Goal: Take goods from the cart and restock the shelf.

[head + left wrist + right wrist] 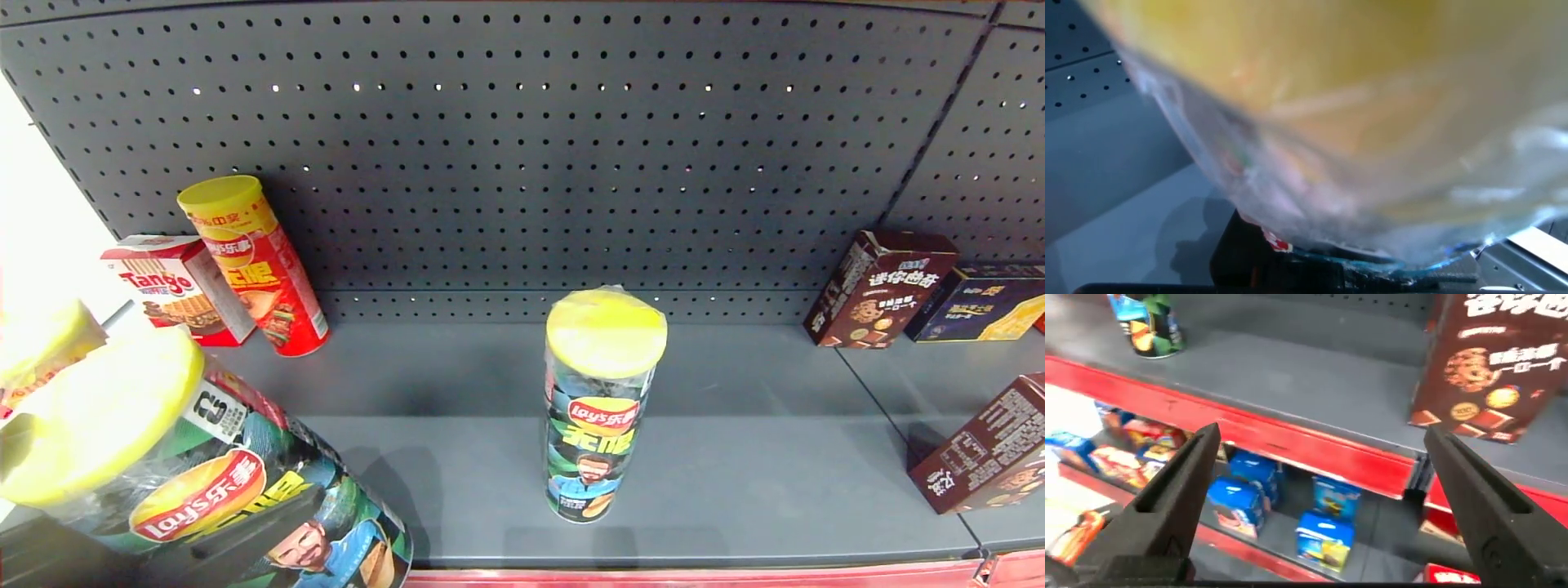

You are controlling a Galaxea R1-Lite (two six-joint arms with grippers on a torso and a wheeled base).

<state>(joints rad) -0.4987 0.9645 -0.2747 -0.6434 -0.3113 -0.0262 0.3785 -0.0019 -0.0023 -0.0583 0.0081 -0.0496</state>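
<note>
The left claw (229,535) is pinching a chip can, the held can (163,457). It is at the front left of the shelf (775,457), very near the head camera. The can leans over, with its yellow lid up and to the left, and it does not look set down yet. One dark finger lies across the can's side. The other finger is hidden behind the can. The right claw (1323,433) is spread wide with nothing in it. It hangs by the red front edge of the shelf, near a brown box (976,449). Another can of the same kind, the standing can (600,425), is upright in the middle of the shelf. A red can (261,278) and a wafer box (175,286) are at the back left, touching each other. I think the step now is putting the held can on the shelf. Next, the left arm should turn the can upright. Then it should bring it over the bare spot to the left of the standing can, well in from the edge. It should lower the can until its bottom sits flat, and only then let go. It should go slowly, so the can does not bump the red can or tip over.
</note>
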